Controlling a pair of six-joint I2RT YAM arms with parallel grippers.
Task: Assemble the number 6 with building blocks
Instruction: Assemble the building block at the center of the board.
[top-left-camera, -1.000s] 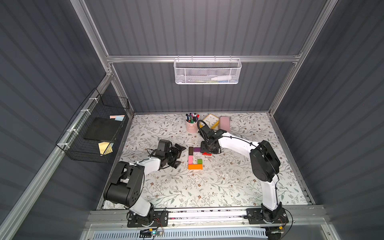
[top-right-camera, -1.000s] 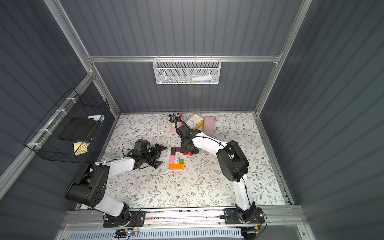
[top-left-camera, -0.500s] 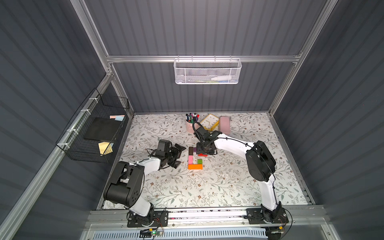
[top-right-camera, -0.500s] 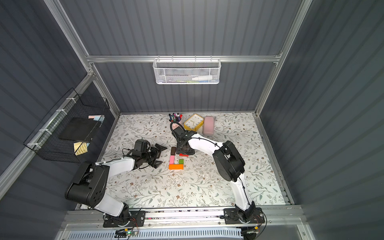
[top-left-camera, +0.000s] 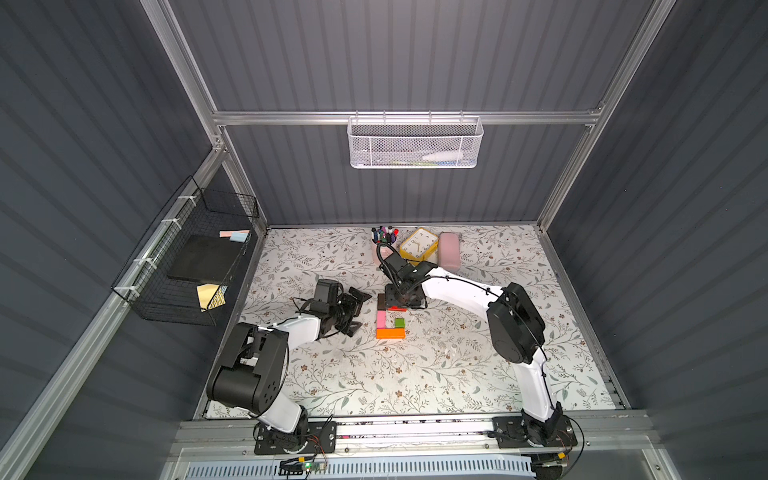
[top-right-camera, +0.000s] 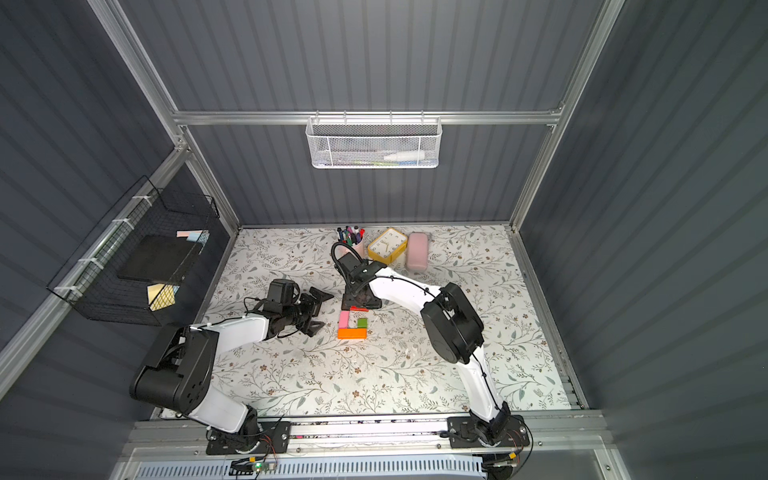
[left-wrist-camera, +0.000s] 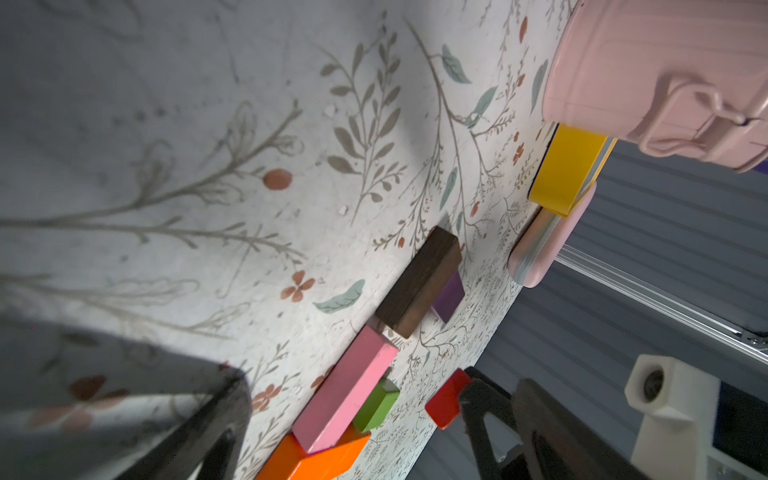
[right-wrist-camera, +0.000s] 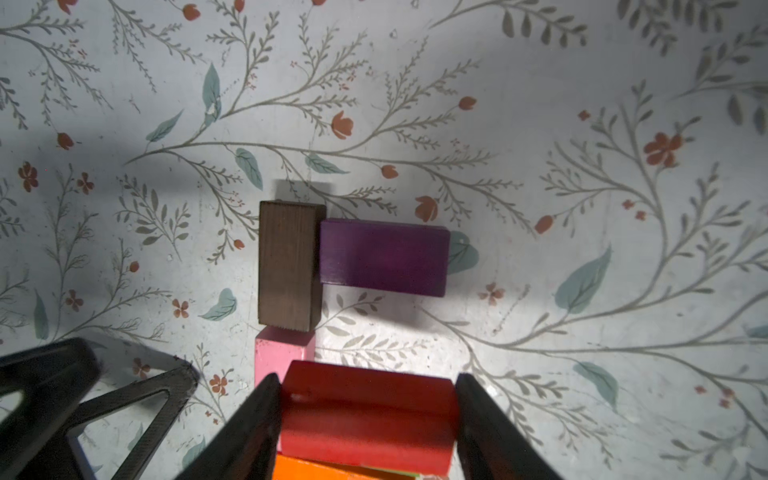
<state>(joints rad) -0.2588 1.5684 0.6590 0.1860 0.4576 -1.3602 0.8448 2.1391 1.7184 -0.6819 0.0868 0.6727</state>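
My right gripper (right-wrist-camera: 368, 419) is shut on the red block (right-wrist-camera: 365, 415), which it holds by its ends just right of where the dark brown block (top-left-camera: 380, 301) meets the pink block (top-left-camera: 381, 319). The purple block (right-wrist-camera: 384, 257) lies against the brown block's (right-wrist-camera: 289, 266) side; in both top views the gripper hides it. Nearer the front, the green cube (top-left-camera: 400, 322) sits on the mat against the back edge of the orange bar (top-left-camera: 390, 333). My left gripper (top-left-camera: 356, 311) is open and empty, on the mat left of the blocks. The left wrist view shows the pink block (left-wrist-camera: 345, 390), green cube (left-wrist-camera: 376, 405) and red block (left-wrist-camera: 446, 399).
A pink pen cup (top-left-camera: 384, 241), a yellow clock (top-left-camera: 419, 245) and a pale pink case (top-left-camera: 450, 253) stand at the back of the floral mat, just behind my right wrist. A black wire basket (top-left-camera: 187, 257) hangs on the left wall, and a white mesh basket (top-left-camera: 415, 143) on the back wall.
My right gripper has carried the red block leftward, up to the brown and pink blocks. The left arm has stayed still.
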